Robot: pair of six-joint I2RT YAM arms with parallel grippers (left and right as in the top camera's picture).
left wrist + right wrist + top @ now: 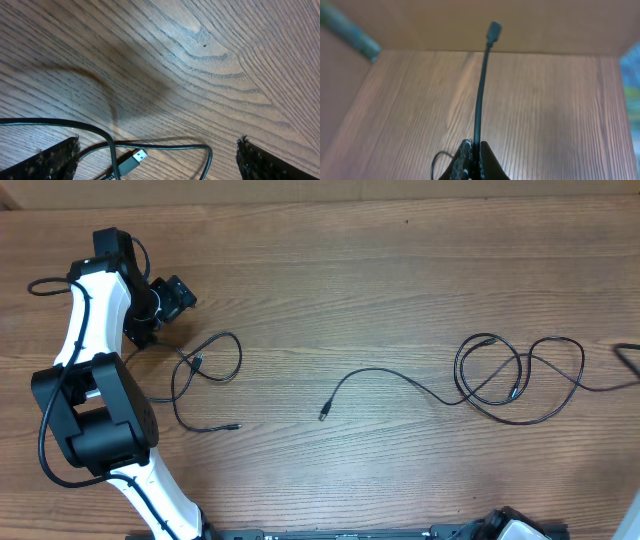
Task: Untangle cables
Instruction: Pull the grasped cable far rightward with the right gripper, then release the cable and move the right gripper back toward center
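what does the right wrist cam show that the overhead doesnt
Only the right wrist view: the right gripper shut on a thin black cable, its plug end sticking out past the fingers.
Only the overhead: the left arm, a small loose cord beside it, and a tangle of loops at the right with a long tail running toward the middle.
Both: the wooden table. A strand leaves the overhead's right edge; whether it is the held cable cannot be told.
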